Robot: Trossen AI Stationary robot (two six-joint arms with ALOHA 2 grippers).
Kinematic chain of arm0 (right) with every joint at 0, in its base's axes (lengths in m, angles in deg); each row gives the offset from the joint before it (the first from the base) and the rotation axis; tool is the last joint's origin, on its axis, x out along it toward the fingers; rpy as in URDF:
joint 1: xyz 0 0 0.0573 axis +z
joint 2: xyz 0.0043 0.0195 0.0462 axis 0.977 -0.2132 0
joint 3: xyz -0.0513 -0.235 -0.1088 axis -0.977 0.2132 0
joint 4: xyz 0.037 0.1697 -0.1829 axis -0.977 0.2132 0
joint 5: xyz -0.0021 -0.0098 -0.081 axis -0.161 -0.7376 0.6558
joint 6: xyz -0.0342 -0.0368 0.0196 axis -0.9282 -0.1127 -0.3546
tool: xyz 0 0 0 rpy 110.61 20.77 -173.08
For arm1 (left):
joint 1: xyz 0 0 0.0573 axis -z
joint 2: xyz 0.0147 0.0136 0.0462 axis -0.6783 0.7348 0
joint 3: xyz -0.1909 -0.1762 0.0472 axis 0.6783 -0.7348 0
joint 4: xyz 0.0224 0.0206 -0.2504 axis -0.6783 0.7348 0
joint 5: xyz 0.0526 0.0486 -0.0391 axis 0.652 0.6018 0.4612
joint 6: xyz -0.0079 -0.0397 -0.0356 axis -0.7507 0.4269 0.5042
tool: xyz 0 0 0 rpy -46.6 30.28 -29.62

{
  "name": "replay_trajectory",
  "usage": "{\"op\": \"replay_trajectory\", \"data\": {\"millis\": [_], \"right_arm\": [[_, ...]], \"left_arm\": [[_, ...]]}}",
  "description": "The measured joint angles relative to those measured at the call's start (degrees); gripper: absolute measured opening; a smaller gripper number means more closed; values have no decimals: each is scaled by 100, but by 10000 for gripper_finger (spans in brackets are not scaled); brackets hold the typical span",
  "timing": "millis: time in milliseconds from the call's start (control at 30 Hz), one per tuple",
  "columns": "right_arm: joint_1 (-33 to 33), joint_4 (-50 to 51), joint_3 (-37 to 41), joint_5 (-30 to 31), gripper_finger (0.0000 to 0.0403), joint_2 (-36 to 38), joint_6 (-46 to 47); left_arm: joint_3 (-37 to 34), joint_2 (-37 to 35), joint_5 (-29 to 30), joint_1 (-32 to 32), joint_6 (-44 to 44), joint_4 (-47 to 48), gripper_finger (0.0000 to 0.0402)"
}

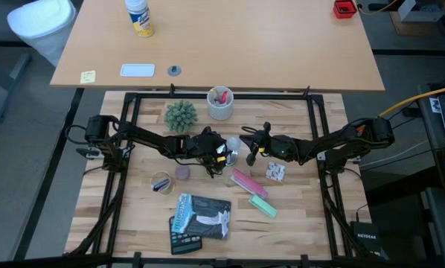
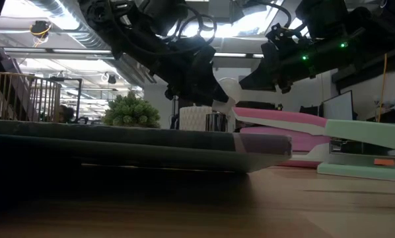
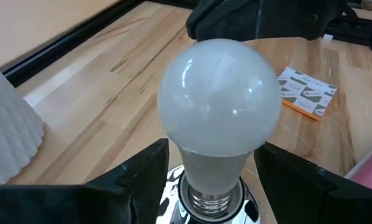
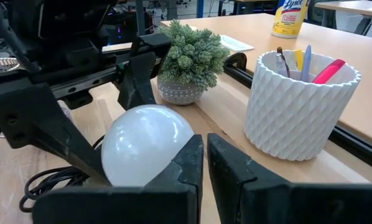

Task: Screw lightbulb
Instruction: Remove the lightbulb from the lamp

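The frosted-white lightbulb [image 3: 220, 99] stands upright with its silvery screw base [image 3: 209, 200] in the shiny silver fixture [image 3: 171, 193] at the table's middle [image 1: 232, 143]. My left gripper [image 1: 222, 149] comes from the table's left, its two fingers on either side of the bulb's neck. My right gripper [image 4: 206, 149] is shut and comes from the table's right, its tips right beside the bulb's round side [image 4: 145, 146]. The fixture's black cord [image 4: 46, 180] lies on the table by the bulb. My left gripper holds the bulb's narrow neck [image 3: 192, 163], just above the screw base, between its two fingers [image 3: 150, 177]. The fingers slant down from the table's left. The bulb stands upright with its base in the fixture. My right gripper's shut fingertips [image 4: 187, 163] lie against or just short of the bulb's side; I cannot tell which.
A white cup of pens [image 1: 220, 103] and a small potted plant [image 1: 180, 115] stand just beyond the bulb. A pink stapler [image 1: 248, 182], a green stapler [image 1: 263, 206], a printed card [image 1: 275, 172], a tape roll [image 1: 161, 183] and a dark packet [image 1: 200, 216] lie nearer the front.
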Motion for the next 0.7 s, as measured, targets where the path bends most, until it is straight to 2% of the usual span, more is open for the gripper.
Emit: {"op": "replay_trajectory", "data": {"millis": [700], "right_arm": [[-2,-17,0,-243,28,0,2]], "left_arm": [[0,0,1,1,-57,-82,222]]}}
